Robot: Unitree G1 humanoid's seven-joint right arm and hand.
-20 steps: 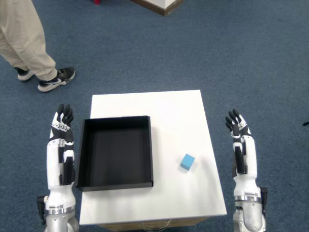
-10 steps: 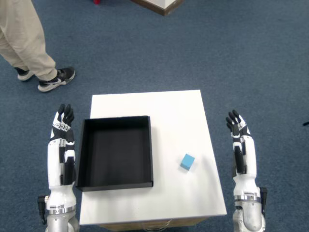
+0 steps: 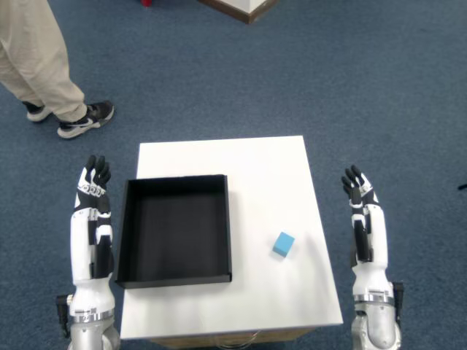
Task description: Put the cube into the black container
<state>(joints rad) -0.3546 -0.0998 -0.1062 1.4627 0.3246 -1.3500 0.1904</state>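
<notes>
Hovering off the upper right edge of the white surface, your right hand holds nothing; its fingers are extended and slightly apart, pointing up the frame. The left hand mirrors it at the middle left, also empty.

Between them, the blue cube sits on the surface in the lower right of the frame, near the right edge and well apart from your hand. The black container, open and empty, lies to the cube's left, its right wall near the cube but not touching.

Watch the approach: the cube looks small and light, so if you come in from the right with flat fingers you may nudge it toward the container wall or spin it out of reach. Closing too early could squirt it off the near edge onto the carpet. On the carry, the raised container wall is a snag; lift clear before crossing.

Farther up, at the upper left, a person's legs and shoes stand on the blue carpet.
</notes>
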